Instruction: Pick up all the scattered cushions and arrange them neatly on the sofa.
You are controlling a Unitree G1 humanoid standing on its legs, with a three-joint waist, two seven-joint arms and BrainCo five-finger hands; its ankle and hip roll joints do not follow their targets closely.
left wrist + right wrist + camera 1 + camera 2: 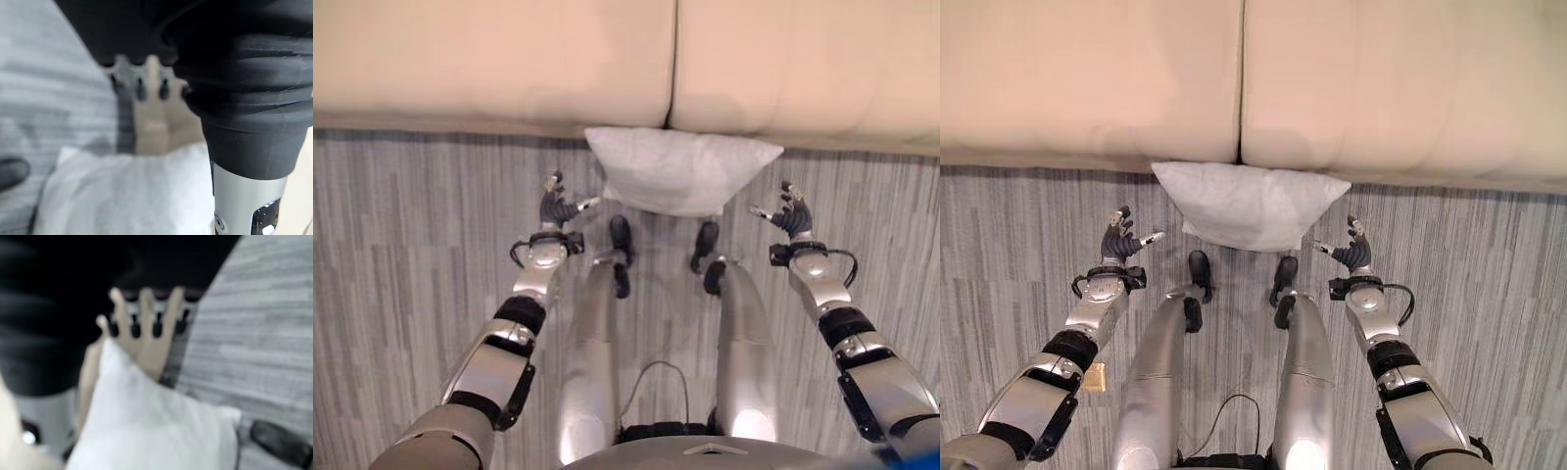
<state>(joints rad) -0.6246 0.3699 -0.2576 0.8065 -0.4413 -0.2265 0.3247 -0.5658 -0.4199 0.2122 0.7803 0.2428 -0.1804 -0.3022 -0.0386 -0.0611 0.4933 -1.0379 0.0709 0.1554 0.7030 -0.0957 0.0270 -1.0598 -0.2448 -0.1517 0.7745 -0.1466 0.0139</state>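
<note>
We are looking down at a white cushion (680, 168) standing on the grey striped carpet (411, 225), its far edge pushed up against the front of the beige sofa (489, 59), right below the seam where the two seat cushions are meeting. Our left hand (557, 205) is hovering just beside the cushion's left end, fingers spread and relaxed with the thumb pointing toward the fabric, not gripping anything. Our right hand (788, 212) is hanging near the cushion's right corner, a little apart from it, and its fingers are fanning open as well, holding nothing. In the left wrist view the fingers (139, 85) are showing straight in a row, with the cushion's pale fabric lying past them and the sofa front behind. In the right wrist view the fingers (146, 313) are also reaching straight out, and the cushion is standing close in front, with the carpet off to one side. The cushion is sitting upright between both hands, on the floor.
</note>
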